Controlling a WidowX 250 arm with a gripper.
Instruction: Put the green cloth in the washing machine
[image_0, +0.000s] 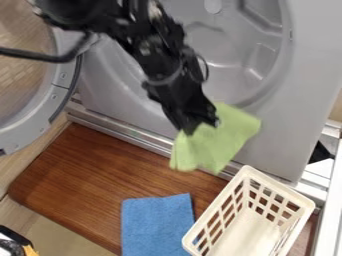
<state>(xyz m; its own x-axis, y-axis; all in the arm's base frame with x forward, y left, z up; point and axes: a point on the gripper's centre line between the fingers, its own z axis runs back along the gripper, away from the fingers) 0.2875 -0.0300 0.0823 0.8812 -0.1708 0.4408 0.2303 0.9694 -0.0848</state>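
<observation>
Jaws clamped on the green cloth; it hangs by the washing machine.

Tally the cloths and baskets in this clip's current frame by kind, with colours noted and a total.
Cloths: 2 (one green cloth, one blue cloth)
Baskets: 1 (a cream slotted basket)
Total: 3

brown wooden board, pale floor at lower left
</observation>
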